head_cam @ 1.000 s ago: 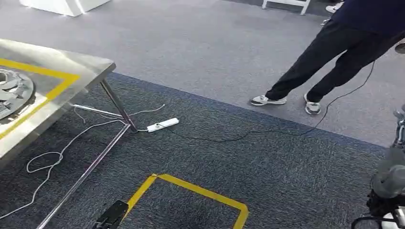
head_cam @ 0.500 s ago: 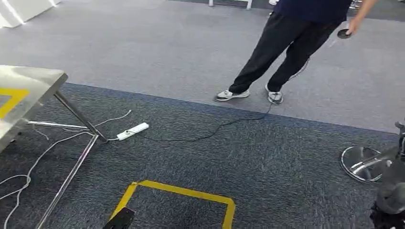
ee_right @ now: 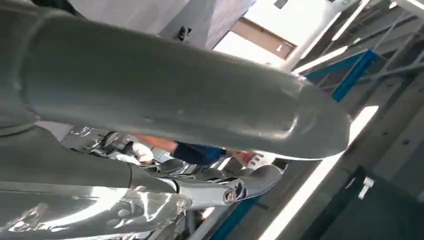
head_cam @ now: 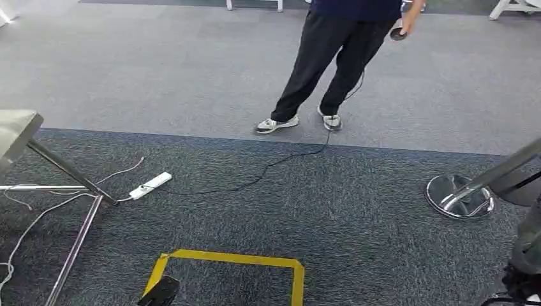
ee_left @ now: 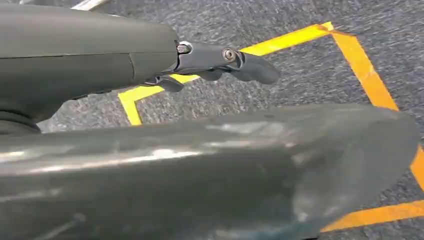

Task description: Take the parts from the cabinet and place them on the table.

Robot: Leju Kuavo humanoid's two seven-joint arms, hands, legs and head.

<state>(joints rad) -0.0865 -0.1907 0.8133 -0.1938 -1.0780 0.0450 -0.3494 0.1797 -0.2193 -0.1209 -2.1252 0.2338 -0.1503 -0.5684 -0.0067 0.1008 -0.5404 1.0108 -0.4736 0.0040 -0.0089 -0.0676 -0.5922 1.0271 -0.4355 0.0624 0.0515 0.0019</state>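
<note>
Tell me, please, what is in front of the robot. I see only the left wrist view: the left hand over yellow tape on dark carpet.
Observer: In the head view a person stands ahead on the lighter grey carpet, with a small dark round thing in one hand.
Operator: Where is the table?
Observer: The steel table shows a corner at the left edge of the head view.
Operator: Anything on the floor beside it?
Observer: A white power strip lies near the table leg, on the dark carpet.

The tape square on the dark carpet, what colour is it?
Yellow. The tape square shows best in the head view, on the dark carpet.
</note>
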